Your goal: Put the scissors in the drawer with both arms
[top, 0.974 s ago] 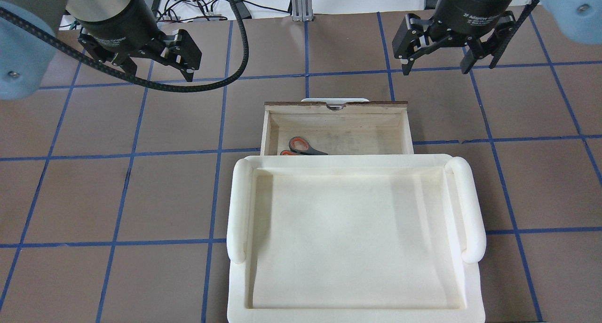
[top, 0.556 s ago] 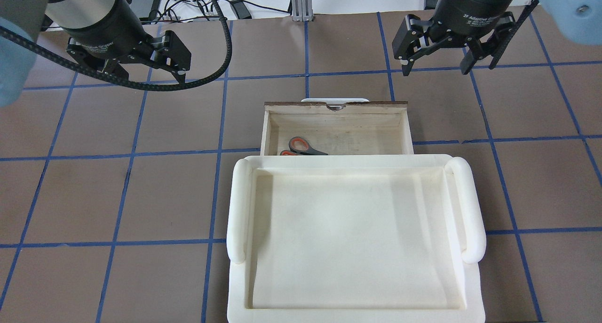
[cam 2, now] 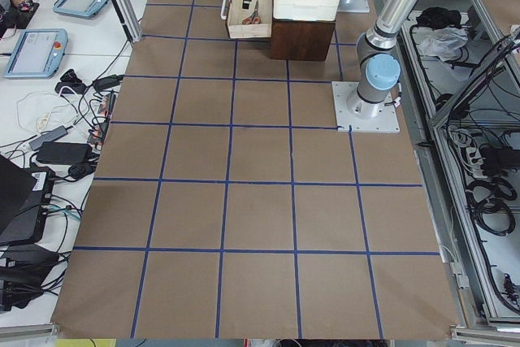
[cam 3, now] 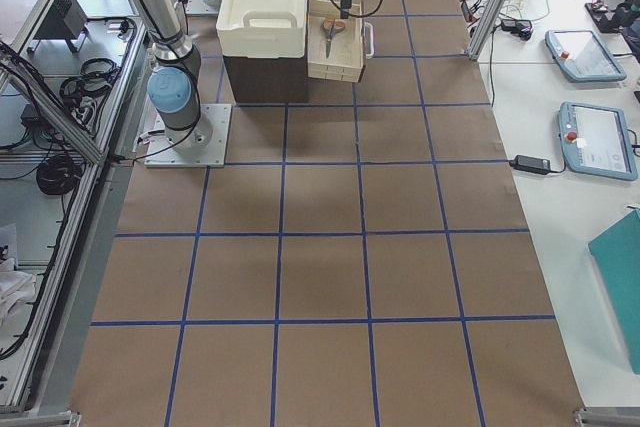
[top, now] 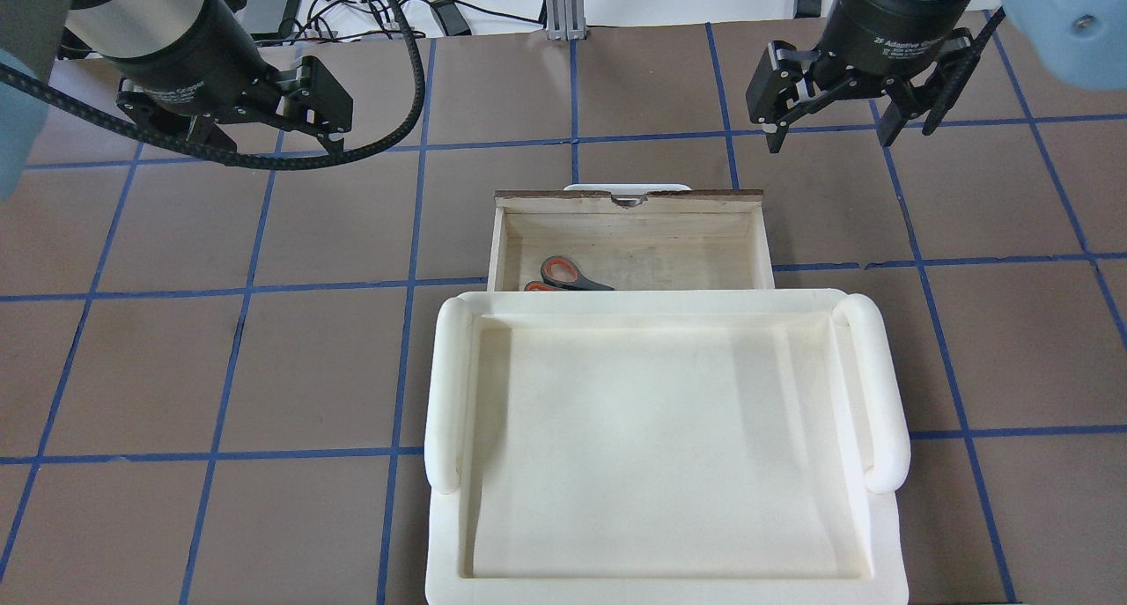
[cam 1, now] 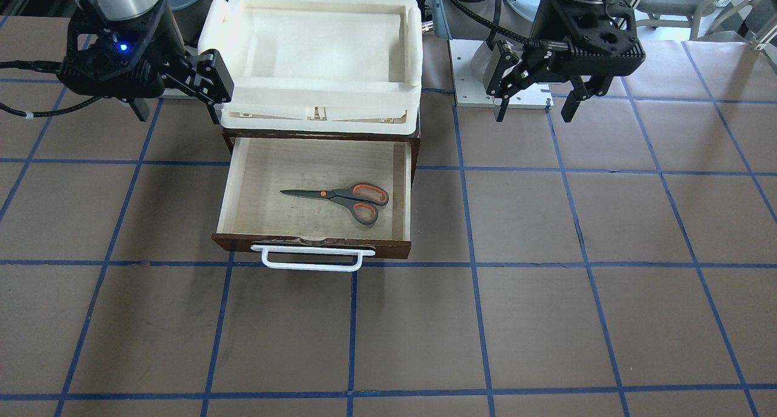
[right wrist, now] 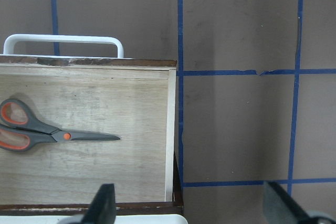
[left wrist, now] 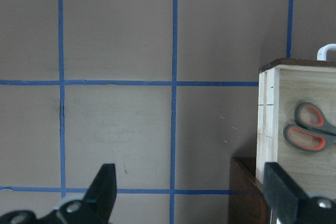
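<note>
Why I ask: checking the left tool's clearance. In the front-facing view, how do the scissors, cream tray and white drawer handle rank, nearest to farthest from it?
From the left tool:
1. The cream tray, at the back, level with the tool.
2. The scissors, inside the drawer, handles toward the tool's side.
3. The white drawer handle, on the drawer's front, farthest out.

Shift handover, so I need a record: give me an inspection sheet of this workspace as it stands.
Surface: brown table with a blue tape grid.
Job's things: scissors lie flat inside the open drawer.
Clutter: cream tray sits above the drawer, nothing in it.
Grippers: left gripper and right gripper open, holding nothing, either side of the drawer.
Cables: black cable loops by the left gripper.
Surroundings: tablets and loose wires on a side bench.
</note>
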Motion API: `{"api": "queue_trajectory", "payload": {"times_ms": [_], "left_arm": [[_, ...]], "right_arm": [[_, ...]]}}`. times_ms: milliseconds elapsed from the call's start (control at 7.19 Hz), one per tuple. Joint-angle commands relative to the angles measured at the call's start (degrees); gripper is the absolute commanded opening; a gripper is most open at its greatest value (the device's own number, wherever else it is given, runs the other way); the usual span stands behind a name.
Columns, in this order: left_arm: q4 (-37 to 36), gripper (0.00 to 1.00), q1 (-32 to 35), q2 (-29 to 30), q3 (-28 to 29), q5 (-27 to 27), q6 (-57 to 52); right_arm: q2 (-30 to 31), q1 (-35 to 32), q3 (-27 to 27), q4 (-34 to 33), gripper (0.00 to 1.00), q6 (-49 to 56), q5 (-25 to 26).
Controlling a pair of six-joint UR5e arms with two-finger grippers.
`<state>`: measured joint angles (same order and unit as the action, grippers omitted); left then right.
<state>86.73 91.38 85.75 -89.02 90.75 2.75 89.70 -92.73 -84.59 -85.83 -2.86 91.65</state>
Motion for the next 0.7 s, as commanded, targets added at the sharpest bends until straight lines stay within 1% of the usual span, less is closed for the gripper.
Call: {"api": "queue_trajectory", "payload": {"times_ms": [0,556], "left_arm": [[0.01,1.00,0.03,-0.66,-0.71,0.04,1.63],[0.01,1.00,0.03,-0.84,-1.33,0.04,1.55]], "right_arm": [[0.04,0.00,-0.40,-0.04,1.00,-0.12,0.20],[0.30,0.00,-0.31,-0.04,1.00,-0.21,-0.42]]}}
